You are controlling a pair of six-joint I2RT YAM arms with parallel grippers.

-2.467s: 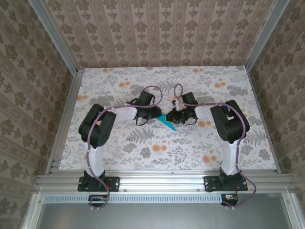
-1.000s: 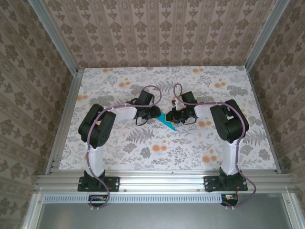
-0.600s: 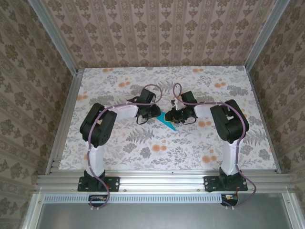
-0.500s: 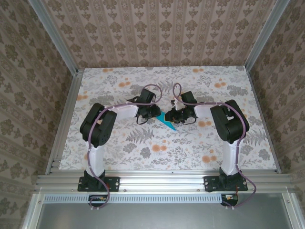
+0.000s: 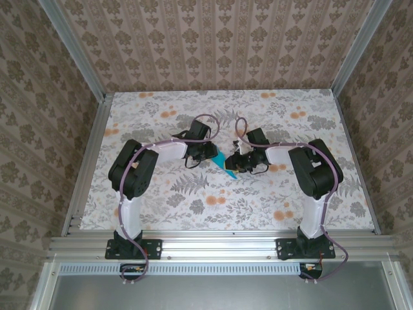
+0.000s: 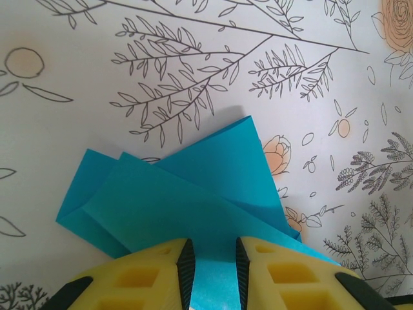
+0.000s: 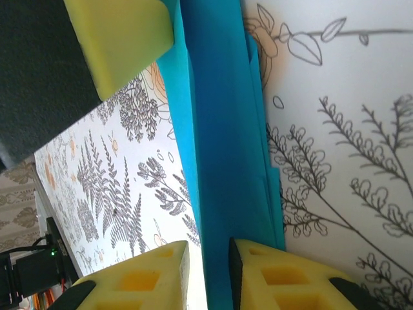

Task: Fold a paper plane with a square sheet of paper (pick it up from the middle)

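Note:
The square sheet of paper (image 5: 224, 163), teal-blue and folded into layered pointed flaps, lies at the table's middle between both grippers. In the left wrist view the paper (image 6: 193, 194) fans out ahead of my left gripper (image 6: 213, 271). Its jaws stand a little apart, tips down on the paper, and teal shows in the gap. In the right wrist view a long folded band of the paper (image 7: 219, 161) runs between the fingers of my right gripper (image 7: 208, 271). The band lies against the right pad with a gap on the left. A yellow finger of the left gripper (image 7: 119, 39) sits at the band's far end.
The floral tablecloth (image 5: 193, 200) covers the table. Patterned walls and aluminium posts (image 5: 90, 84) enclose the back and sides. Both arm bases (image 5: 132, 245) stand at the near edge.
The right jaws have opened off the folded band, and that gripper has shifted slightly toward the near edge. The paper has stayed nearly in place. The left gripper has barely moved.

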